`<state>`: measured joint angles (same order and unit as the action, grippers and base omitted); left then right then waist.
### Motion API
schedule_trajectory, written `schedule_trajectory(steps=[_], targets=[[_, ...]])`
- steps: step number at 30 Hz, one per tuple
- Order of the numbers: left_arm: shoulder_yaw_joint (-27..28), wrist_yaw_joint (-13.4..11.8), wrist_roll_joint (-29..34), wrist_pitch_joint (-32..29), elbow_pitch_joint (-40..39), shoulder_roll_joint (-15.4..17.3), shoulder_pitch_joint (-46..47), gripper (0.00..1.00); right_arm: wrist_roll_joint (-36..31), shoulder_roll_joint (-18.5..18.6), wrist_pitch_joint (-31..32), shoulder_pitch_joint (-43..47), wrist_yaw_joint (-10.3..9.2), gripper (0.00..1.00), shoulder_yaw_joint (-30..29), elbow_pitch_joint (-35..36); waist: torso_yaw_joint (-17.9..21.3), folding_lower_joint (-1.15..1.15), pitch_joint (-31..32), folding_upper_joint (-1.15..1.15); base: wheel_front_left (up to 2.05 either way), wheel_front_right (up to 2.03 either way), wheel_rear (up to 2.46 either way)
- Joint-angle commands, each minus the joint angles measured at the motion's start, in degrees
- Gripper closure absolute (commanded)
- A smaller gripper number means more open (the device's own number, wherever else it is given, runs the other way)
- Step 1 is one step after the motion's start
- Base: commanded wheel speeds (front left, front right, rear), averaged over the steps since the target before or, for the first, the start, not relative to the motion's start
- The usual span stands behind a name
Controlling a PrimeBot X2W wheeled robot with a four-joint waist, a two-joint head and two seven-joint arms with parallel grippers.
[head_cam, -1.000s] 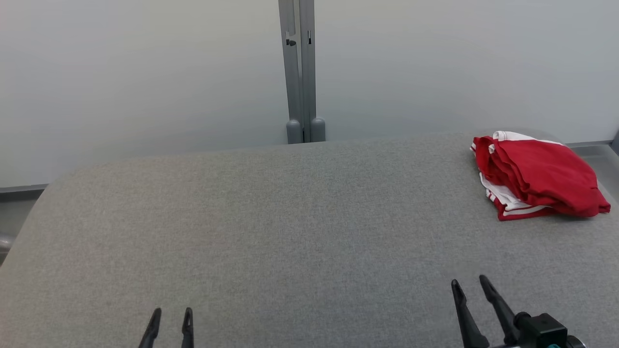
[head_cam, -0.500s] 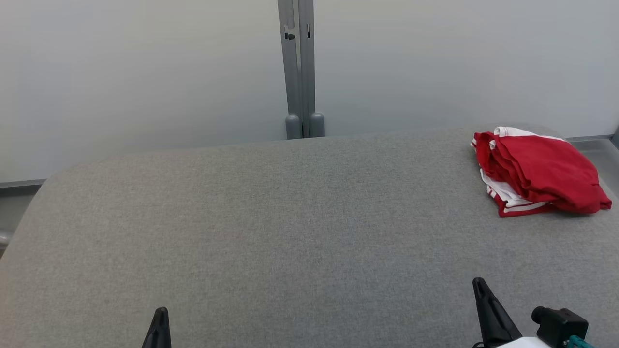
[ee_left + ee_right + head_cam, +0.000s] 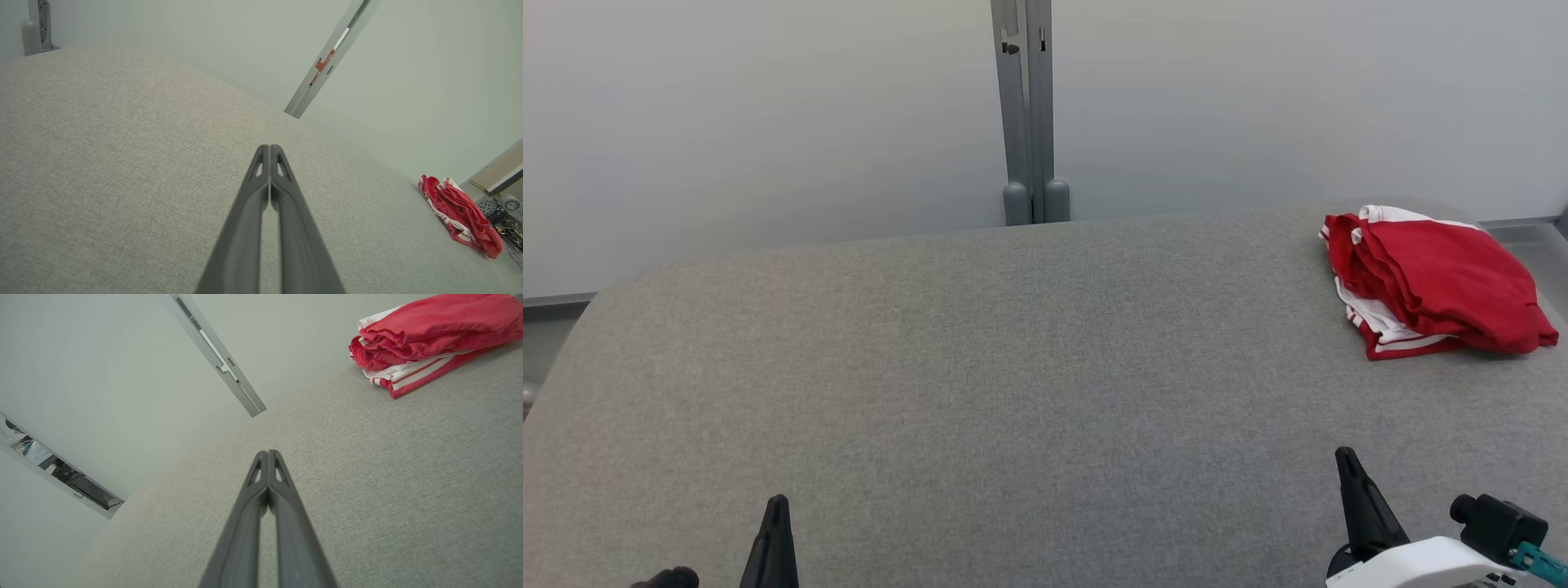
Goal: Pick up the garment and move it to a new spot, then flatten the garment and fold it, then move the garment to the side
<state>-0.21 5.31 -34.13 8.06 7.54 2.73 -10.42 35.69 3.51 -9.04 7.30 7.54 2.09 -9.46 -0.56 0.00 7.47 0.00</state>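
Observation:
A red garment (image 3: 1437, 282) with white stripes lies bunched and folded at the far right of the grey fabric table (image 3: 1013, 367). It also sits at the right edge of the left wrist view as the garment (image 3: 459, 214) and at the top right of the right wrist view as the garment (image 3: 429, 330). My left gripper (image 3: 776, 523) is shut at the lower left, empty, its fingers (image 3: 269, 163) pressed together. My right gripper (image 3: 1347, 469) is shut at the lower right, well short of the garment, with its fingers (image 3: 267, 465) closed on nothing.
A grey metal post (image 3: 1025, 114) stands behind the table's far edge against pale wall panels. The table's left corner is rounded (image 3: 596, 310). Cluttered equipment (image 3: 502, 212) lies beyond the garment past the table's right end.
Both grippers have gone from open to shut, empty. Both have risen a little in the head view. The head camera has tilted slightly, so the scene sits a bit higher in the picture.

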Motion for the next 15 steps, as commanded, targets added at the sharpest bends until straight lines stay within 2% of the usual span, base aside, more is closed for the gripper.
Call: schedule_trajectory(steps=[1, 15], targets=[[0.4, 0.3, -2.3, -0.5, -0.5, 0.3, 2.1, 1.00, 2.3, 0.4, 0.5, -2.0, -0.02, 1.00, -0.4, 0.5, 0.0, 0.00, -0.1, 0.00, 0.00, 0.00, 0.00], [1.7, 0.8, -14.0, -3.4, 0.9, 0.4, 5.3, 1.00, 14.0, 0.6, 3.2, -4.4, -0.03, 1.00, -1.6, -0.5, 0.1, 0.00, -1.2, 0.00, 0.00, 0.00, 0.00]])
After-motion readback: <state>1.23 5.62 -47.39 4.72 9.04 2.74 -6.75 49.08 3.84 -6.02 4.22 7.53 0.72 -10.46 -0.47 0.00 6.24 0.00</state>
